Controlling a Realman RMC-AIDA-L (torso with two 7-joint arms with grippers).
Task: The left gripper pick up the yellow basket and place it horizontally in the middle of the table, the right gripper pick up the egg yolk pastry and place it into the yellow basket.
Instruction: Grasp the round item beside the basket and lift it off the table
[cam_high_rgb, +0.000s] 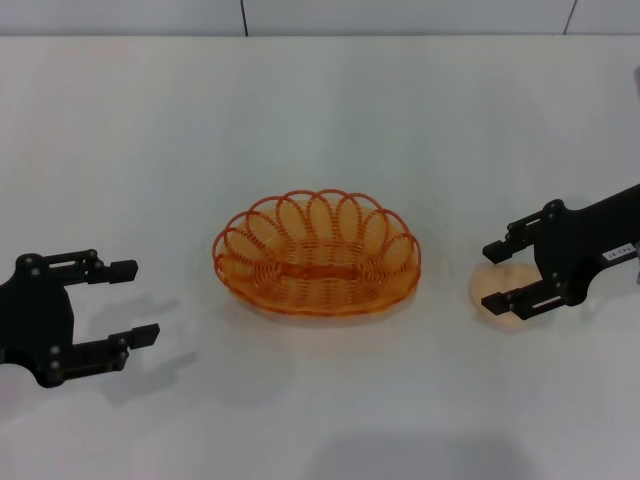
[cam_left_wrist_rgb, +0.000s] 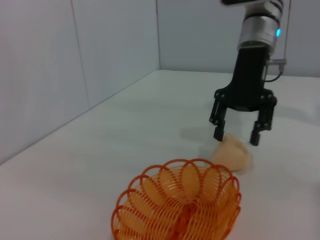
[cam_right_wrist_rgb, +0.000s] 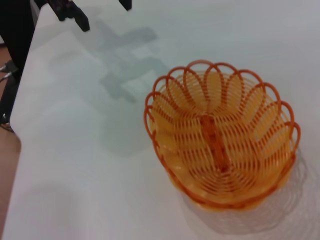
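Observation:
The yellow basket (cam_high_rgb: 316, 255) stands upright and empty in the middle of the table (cam_high_rgb: 320, 120), long side across; it also shows in the left wrist view (cam_left_wrist_rgb: 177, 207) and the right wrist view (cam_right_wrist_rgb: 220, 150). The left gripper (cam_high_rgb: 146, 300) is open and empty, well to the left of the basket. The egg yolk pastry (cam_high_rgb: 506, 279) lies on the table to the right of the basket. The right gripper (cam_high_rgb: 487, 275) is open, with its fingers above the pastry. In the left wrist view the right gripper (cam_left_wrist_rgb: 236, 139) has its tips close to the top of the pastry (cam_left_wrist_rgb: 232, 155).
White walls (cam_left_wrist_rgb: 75, 75) stand beyond the table's far edge. One of the left gripper's fingers (cam_right_wrist_rgb: 75, 17) shows near the table's edge in the right wrist view. Bare tabletop lies between each gripper and the basket.

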